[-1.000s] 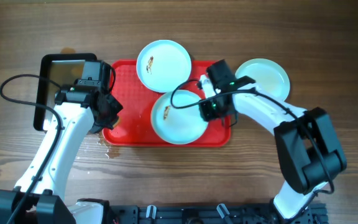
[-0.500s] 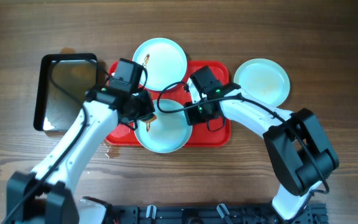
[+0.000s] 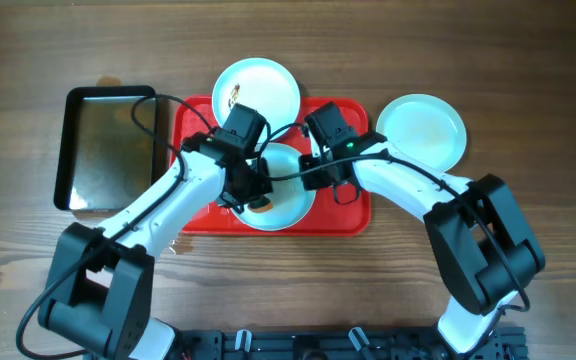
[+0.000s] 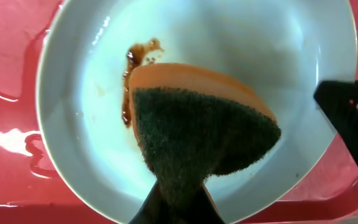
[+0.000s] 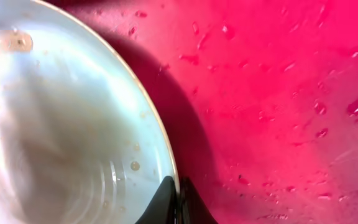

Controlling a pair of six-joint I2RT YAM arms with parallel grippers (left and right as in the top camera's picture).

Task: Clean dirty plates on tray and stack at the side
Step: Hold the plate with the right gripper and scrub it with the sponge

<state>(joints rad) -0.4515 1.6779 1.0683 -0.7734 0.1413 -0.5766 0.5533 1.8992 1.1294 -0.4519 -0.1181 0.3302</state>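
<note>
Carefully: your left tool (image 4: 171, 208) clamped the sponge (image 4: 197, 130), your right tool (image 5: 178, 200) pinched the plate (image 3: 293, 198) at two o'clock; hard scrubbing could have torn it loose on the wet tray (image 5: 278, 93).

The wooden table (image 3: 528, 60) carries the tray (image 3: 338, 218), with a dark pan (image 3: 108, 150) just left of it and a white plate (image 3: 421, 130) just right of it.

No readable text or markings (none anywhere)
</note>
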